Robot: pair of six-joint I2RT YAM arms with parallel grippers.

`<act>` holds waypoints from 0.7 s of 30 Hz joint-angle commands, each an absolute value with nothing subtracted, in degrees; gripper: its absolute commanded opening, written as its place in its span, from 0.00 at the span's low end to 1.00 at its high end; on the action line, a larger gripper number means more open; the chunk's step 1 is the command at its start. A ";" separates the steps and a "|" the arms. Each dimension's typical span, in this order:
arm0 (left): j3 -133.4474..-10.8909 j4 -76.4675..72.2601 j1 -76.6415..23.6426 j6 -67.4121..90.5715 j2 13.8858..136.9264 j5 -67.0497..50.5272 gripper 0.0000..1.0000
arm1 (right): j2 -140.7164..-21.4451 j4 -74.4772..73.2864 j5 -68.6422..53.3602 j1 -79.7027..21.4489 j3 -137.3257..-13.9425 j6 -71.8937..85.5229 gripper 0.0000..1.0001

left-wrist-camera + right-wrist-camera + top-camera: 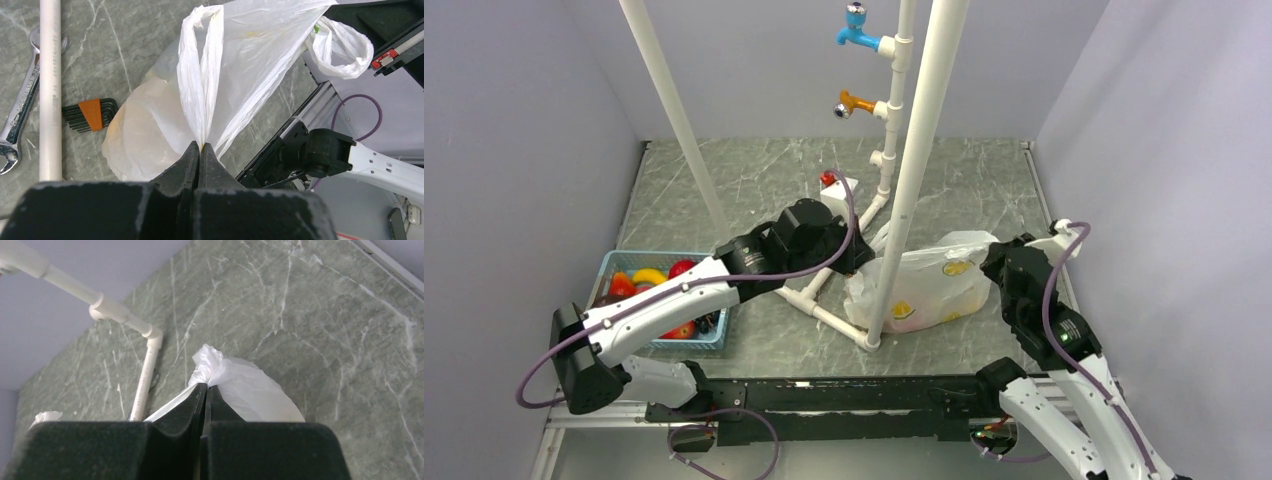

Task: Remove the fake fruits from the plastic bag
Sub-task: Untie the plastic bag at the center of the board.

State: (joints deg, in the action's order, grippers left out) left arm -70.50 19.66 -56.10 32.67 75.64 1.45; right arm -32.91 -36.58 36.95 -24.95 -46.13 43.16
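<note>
Toward 4 o'clock from the middle of the tabletop (754,180), taking the far wall as 12 in the overhead view, we find the plastic bag (929,285) lying on its side, with an upright of the white pipe frame (894,200) crossing in front of it. Yellow lemon slices are printed on the film, and we cannot tell which fake fruits are inside. Red and yellow fruit sits in a light-blue basket (624,256) out at 8 o'clock, well apart from the bag. Our left arm (674,300) reaches across from the basket side, and the left jaws are fully closed on a pleat of film at the bag's 10 o'clock end. On the left wrist camera the black fingers (187,165) meet with the white plastic pinched between them and fanning away from the tips. One loop handle (345,47) hangs free toward 2 o'clock. A set of hex keys (90,114) lies just beside the bag at 9 o'clock, and a wrench (20,115) lies beyond the pipe. Our right arm (1064,340) comes in from 5 o'clock, and the right jaws are also closed tight, gripping a bunched tuft of film (215,365) at the bag's 3 o'clock end.
</note>
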 commanded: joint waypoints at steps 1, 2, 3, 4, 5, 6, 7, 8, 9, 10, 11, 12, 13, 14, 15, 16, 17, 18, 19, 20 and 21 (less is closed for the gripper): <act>-67.35 20.52 -55.81 34.06 71.89 2.74 0.00 | -29.48 -34.57 43.19 -24.21 -44.28 42.31 0.00; -66.49 20.20 -55.81 34.38 71.78 2.34 0.00 | -29.16 -33.24 41.57 -24.19 -43.64 41.72 0.00; -65.90 19.93 -55.83 34.74 71.67 1.94 0.00 | -28.91 -32.61 40.30 -24.29 -43.19 41.18 0.00; -65.31 19.63 -55.84 35.27 71.62 1.53 0.00 | -28.94 -32.26 39.30 -24.30 -42.90 41.02 0.00; -64.89 19.27 -55.81 35.62 71.53 1.28 0.02 | -29.05 -32.11 38.66 -24.26 -42.69 40.93 0.00; -64.45 19.05 -55.85 36.02 71.42 0.78 0.05 | -29.26 -32.06 38.25 -24.25 -42.76 40.73 0.00; -64.10 18.69 -55.84 36.29 71.26 0.56 0.07 | -29.55 -32.08 38.14 -24.25 -42.83 40.57 0.00; -63.82 18.19 -55.82 36.37 71.08 0.53 0.12 | -29.82 -32.08 38.09 -24.26 -42.99 40.23 0.00; -63.76 17.89 -55.81 36.26 70.89 0.53 0.17 | -30.07 -32.00 38.05 -24.25 -43.27 39.78 0.00; -64.10 18.12 -55.81 36.06 70.80 0.53 0.25 | -30.28 -31.99 37.99 -24.26 -43.51 39.33 0.01; -64.82 18.79 -55.81 35.50 70.76 0.73 0.34 | -30.43 -31.99 37.83 -24.22 -43.73 38.84 0.01; -66.06 20.14 -55.83 34.75 70.82 1.55 0.45 | -30.49 -32.14 37.43 -24.21 -44.05 38.50 0.02; -67.82 21.81 -55.74 33.86 71.01 2.75 0.57 | -30.43 -32.19 37.03 -24.13 -44.19 38.11 0.02; -69.62 23.76 -55.70 32.97 71.43 3.80 0.70 | -30.33 -32.06 36.66 -24.26 -44.20 37.64 0.03; -71.71 25.31 -55.31 32.08 72.21 3.84 0.78 | -30.10 -31.77 35.89 -24.19 -44.07 37.25 0.04; -73.76 26.66 -54.84 31.22 73.41 2.85 0.86 | -29.90 -31.46 35.47 -24.25 -43.85 36.90 0.04; -76.04 27.61 -54.16 30.61 74.84 1.18 0.93 | -29.64 -31.22 35.04 -24.25 -43.67 36.70 0.04; -78.17 28.49 -53.64 30.11 76.46 -0.58 0.98 | -29.49 -30.94 34.54 -24.26 -43.54 36.50 0.04; -80.05 29.22 -53.24 29.72 78.18 -2.51 0.99 | -29.39 -30.72 34.04 -24.26 -43.52 36.40 0.05; -81.98 30.21 -52.94 29.60 79.91 -3.71 0.99 | -29.42 -30.68 33.70 -24.25 -43.51 36.45 0.05; -83.72 31.69 -52.74 29.80 81.75 -4.03 0.99 | -29.45 -30.74 33.34 -24.28 -43.55 36.53 0.05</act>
State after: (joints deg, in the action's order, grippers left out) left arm -76.34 27.38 -54.04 32.10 76.53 0.21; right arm -30.11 -33.74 34.61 -24.40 -42.81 38.30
